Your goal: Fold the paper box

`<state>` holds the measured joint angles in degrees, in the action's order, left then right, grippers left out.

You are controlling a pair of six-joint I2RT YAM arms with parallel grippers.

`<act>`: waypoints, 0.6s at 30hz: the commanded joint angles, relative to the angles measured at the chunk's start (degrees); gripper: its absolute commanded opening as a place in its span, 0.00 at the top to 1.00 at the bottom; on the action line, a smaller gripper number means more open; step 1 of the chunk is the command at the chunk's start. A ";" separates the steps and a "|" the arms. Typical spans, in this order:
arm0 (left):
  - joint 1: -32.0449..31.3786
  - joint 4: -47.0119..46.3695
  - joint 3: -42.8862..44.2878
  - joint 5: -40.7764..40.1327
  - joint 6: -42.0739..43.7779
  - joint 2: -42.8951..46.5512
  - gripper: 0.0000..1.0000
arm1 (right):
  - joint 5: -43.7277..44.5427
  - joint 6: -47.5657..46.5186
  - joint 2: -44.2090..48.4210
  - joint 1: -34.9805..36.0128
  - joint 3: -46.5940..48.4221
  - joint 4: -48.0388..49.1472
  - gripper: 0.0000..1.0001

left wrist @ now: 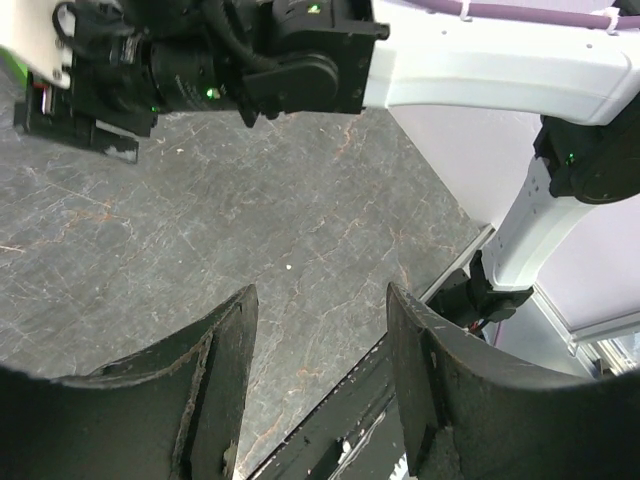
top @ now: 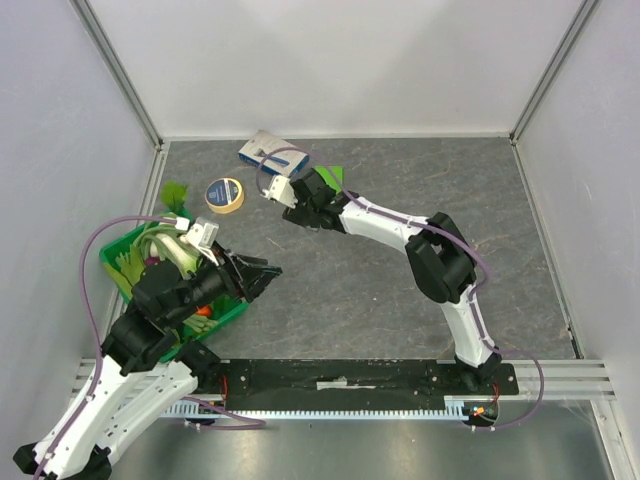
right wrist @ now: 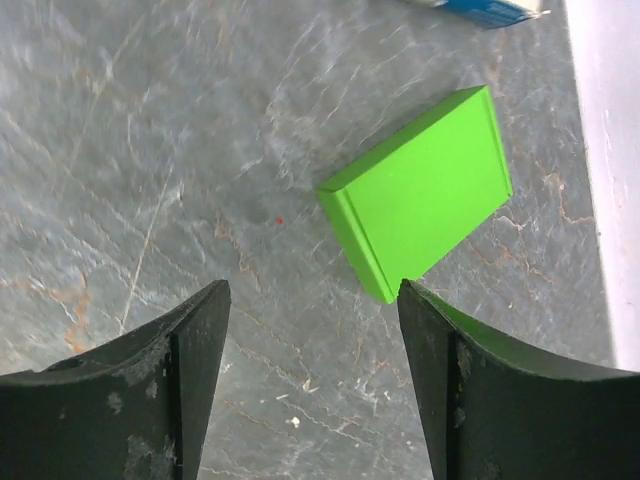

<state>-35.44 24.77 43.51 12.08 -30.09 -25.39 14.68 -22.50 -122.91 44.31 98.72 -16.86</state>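
Note:
The paper box (right wrist: 420, 190) is a bright lime-green flat closed shape lying on the grey table. In the top view only a corner of it (top: 334, 174) shows behind the right wrist. My right gripper (right wrist: 310, 300) is open and empty above the table. The box's near corner is right at my right fingertip (right wrist: 412, 300). In the top view the right gripper (top: 314, 192) is at the far middle-left. My left gripper (top: 266, 279) is open and empty above the table beside the crate, far from the box. In the left wrist view its fingers (left wrist: 240, 330) frame bare table.
A blue-and-white flat carton (top: 266, 151) lies just beyond the box at the back; its edge shows in the right wrist view (right wrist: 480, 10). A tape roll (top: 224, 194) lies to the left. A bright green crate (top: 118, 262) with vegetables stands at the left. White walls enclose the table.

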 commanded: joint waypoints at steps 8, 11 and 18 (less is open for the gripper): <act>0.02 1.68 2.02 -0.74 1.43 1.39 0.40 | 8.88 -16.25 -5.41 0.07 -0.10 -1.68 0.29; 0.02 1.59 2.11 -0.56 1.61 1.04 0.40 | 7.83 -17.66 -6.37 -0.19 -0.28 -1.25 0.32; 0.02 1.77 2.73 -0.65 2.31 -0.28 0.40 | 7.29 -17.93 -10.23 -1.86 2.35 1.04 0.38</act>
<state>-35.44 27.18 43.70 12.05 -30.06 -24.71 21.93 -39.00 -130.50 43.81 98.28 -17.98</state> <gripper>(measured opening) 0.605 0.648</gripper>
